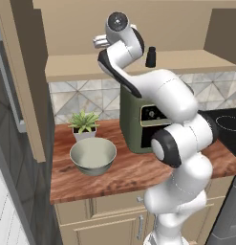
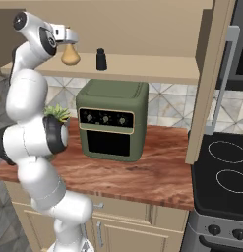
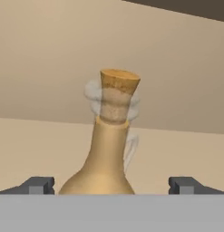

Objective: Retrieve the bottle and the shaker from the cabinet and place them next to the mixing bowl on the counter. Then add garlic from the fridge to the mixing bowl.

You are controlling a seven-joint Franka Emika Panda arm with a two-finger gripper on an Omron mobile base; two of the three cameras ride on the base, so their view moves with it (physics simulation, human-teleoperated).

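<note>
Tan glass bottle [image 3: 109, 154] with a cork stands upright on the cabinet shelf [image 2: 152, 69], between the spread fingertips [image 3: 38, 185] of the end effector [image 2: 69, 35], untouched by them. Right of it on that shelf stands the dark shaker [image 2: 101, 59]. Below, the mixing bowl [image 1: 93, 155] rests on the worktop [image 1: 124, 174].

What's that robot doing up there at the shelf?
The white robot arm is reaching up into the open cabinet for a tan bottle with a cork in it. Its gripper is wide open, one of the fingers on each side of the bottle, not squeezing yet. A small black shaker waits on the same shelf. Down on the counter, the mixing bowl sits beside a little plant.
</note>
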